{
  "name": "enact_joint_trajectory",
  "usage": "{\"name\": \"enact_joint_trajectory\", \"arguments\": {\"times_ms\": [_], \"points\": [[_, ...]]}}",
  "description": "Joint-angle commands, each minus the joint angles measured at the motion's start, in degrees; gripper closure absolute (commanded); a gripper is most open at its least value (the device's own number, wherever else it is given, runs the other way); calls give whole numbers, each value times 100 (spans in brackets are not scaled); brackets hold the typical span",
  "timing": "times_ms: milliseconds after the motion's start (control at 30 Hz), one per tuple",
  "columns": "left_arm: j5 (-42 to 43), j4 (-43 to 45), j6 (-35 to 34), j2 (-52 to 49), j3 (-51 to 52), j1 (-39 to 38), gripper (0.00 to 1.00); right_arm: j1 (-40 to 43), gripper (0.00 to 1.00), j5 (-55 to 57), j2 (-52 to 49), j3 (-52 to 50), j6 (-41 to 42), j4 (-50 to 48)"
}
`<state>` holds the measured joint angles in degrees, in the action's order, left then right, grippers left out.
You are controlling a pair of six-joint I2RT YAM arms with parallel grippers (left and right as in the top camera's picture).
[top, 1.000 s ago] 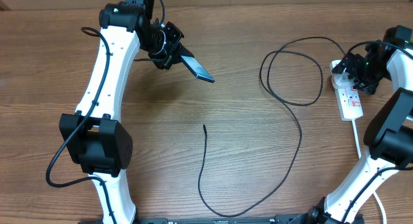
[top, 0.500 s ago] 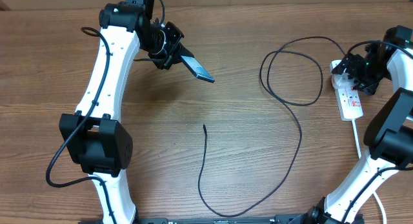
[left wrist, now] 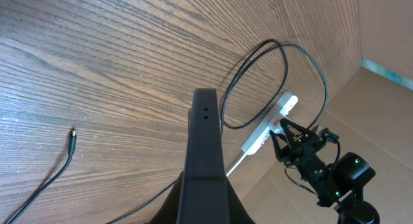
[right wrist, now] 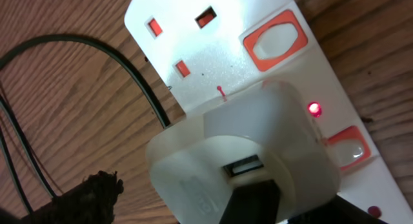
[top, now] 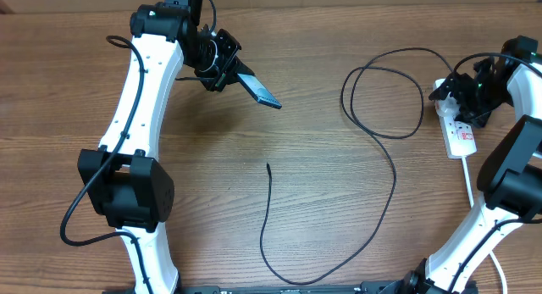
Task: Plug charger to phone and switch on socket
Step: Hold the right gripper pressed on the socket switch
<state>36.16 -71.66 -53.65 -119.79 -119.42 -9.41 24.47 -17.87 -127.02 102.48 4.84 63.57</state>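
My left gripper [top: 230, 72] is shut on the phone [top: 259, 90] and holds it tilted above the table at the upper left. In the left wrist view the phone [left wrist: 205, 140] shows edge-on between the fingers [left wrist: 206, 214]. The charger cable [top: 394, 180] lies slack in a long curve; its free connector end [top: 268, 166] rests mid-table, also seen in the left wrist view [left wrist: 73, 132]. The socket [top: 460, 133] lies at the right. My right gripper [top: 460, 92] hovers open over its far end, above a white adapter [right wrist: 245, 153] plugged into the socket [right wrist: 193, 50]. A red light [right wrist: 314, 109] glows.
The cable makes a wide loop [top: 381, 91] left of the socket. The socket's white cord [top: 471, 188] runs toward the table's near edge beside my right arm. Red-rimmed switches [right wrist: 274, 40] sit along the strip. A cardboard wall [left wrist: 387, 114] stands behind the table.
My right gripper has shifted slightly left over the socket's far end. The left arm, the phone and the cable have not moved.
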Motion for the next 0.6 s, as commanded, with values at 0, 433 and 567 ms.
{"name": "enact_joint_trajectory", "arguments": {"times_ms": [0, 433, 567], "points": [[92, -9, -57, 105, -83, -42, 96, -125, 18, -251, -125, -13, 2, -17], [94, -11, -52, 105, -83, -42, 96, -35, 20, 732, 605, 728, 461, 861], [94, -13, -33, 105, -85, -42, 96, -35, 18, 822, 1211, 901, 577, 1082]]}}
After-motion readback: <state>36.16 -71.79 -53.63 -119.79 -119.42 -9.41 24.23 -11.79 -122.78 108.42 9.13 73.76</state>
